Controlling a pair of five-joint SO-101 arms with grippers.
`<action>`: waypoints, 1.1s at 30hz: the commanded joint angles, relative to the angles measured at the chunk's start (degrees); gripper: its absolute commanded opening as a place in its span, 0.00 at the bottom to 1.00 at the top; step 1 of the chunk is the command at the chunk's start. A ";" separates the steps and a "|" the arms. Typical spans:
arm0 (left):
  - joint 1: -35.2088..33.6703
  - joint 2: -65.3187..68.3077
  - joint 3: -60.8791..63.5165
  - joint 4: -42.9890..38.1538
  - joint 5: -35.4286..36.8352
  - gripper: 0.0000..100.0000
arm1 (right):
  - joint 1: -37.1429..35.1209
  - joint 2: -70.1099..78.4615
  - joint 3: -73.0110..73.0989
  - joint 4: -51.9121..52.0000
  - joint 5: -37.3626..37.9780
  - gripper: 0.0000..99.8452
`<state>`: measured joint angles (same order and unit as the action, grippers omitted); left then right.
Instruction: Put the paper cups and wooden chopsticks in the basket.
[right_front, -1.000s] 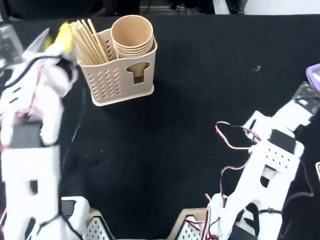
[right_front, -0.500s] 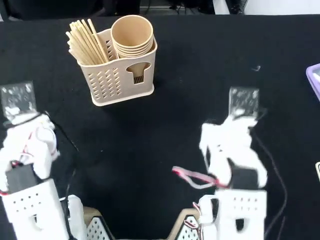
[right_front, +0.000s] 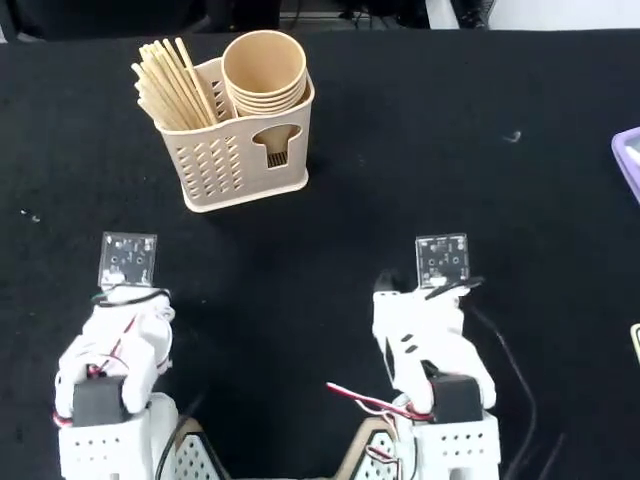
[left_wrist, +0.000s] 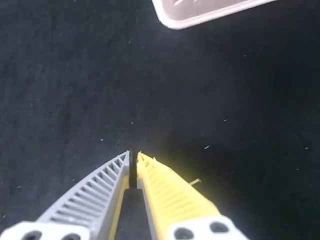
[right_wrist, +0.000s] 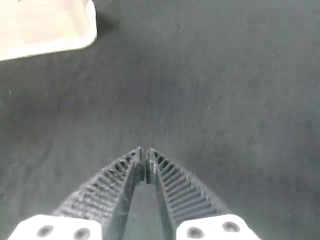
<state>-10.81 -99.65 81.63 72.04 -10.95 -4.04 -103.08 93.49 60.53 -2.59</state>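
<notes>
Change: both arms are drawn back and folded at the near edge of the bench (right_front: 420, 120); a second ago the left one was raised beside the basket (right_front: 240, 165).
Left pincer (left_wrist: 132, 159): tips pressed together, nothing held, pointed at bare bench.
Right pincer (right_wrist: 145, 154): tips likewise closed, nothing held.
Paper cups (right_front: 264, 68): stacked upright in the basket's right compartment.
Chopsticks (right_front: 172, 85): bundled and leaning in its left compartment.
Basket: set at the far left of the bench, well apart from both arms.
</notes>
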 joint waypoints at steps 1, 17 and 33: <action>1.45 -5.27 2.68 1.14 0.53 0.03 | -0.79 -5.41 0.40 1.41 0.00 0.02; -0.48 -4.75 15.69 0.88 5.27 0.03 | -0.62 -5.58 3.03 14.24 0.18 0.02; -0.75 -4.75 15.69 0.70 5.54 0.03 | -0.62 -5.58 3.03 14.24 0.18 0.02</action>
<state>-11.08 -104.04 95.96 72.48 -5.93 -4.22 -103.08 96.75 74.42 -2.51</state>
